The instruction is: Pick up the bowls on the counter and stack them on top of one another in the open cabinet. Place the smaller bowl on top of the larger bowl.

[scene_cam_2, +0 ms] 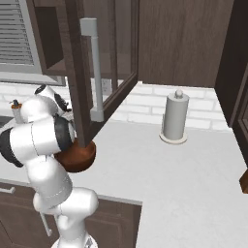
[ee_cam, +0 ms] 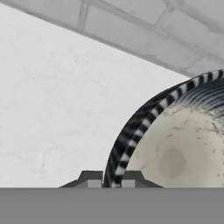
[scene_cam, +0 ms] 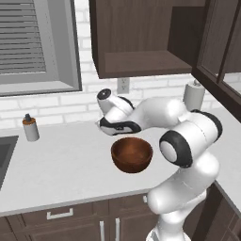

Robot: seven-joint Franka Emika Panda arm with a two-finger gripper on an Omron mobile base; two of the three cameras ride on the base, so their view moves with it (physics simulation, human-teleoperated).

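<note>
Seen along the hand, the smaller bowl (ee_cam: 183,148) fills the lower right of the hand view, its pale speckled inside facing the camera and its dark striped rim passing straight between the two finger tips; I read the gripper (ee_cam: 112,181) as clamped tight on that rim, a pinch hold that suits a shallow bowl with a thin wall. Whether the bowl has left the counter (scene_cam: 61,160) I cannot tell, though white stone lies close behind it and the brick back wall (ee_cam: 144,22) runs above. From the left base view the hand sits low near the counter's back edge, just behind the larger bowl (scene_cam: 132,154), which stands upright toward the front edge and has not yet been moved. Overhead hangs the open cabinet (scene_cam: 141,63) with its bare shelf, the destination for both bowls. I judge that the brown bowl should go up first, so holding the small one now may force an interim placement. Farther along the counter stand a paper towel holder (scene_cam_2: 174,118) and a small bottle (scene_cam: 30,128).
</note>
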